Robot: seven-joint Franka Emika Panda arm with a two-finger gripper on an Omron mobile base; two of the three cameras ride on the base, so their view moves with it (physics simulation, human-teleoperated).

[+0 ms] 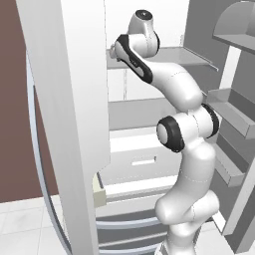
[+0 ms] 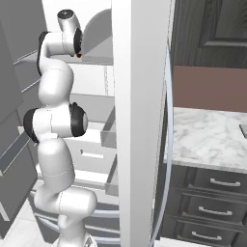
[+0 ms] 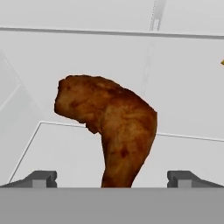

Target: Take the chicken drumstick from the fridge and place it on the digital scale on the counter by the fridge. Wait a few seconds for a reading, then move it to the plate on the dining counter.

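Reddish-brown chicken drumstick (image 3: 109,127) lies on a white shelf inside the fridge (image 1: 144,159) — thick end up in the hand view, narrow end running down between the gripper (image 3: 112,179) fingertips (image 3: 41,178). Jaws stand wide apart — nothing gripped. The white arm reaches in past the open fridge door (image 1: 64,109).

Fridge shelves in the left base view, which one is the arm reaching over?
The upper inside shelf, level with the arm's bent wrist; the door shelves sit off to the right. On it lies the chicken drumstick, between the open fingers.
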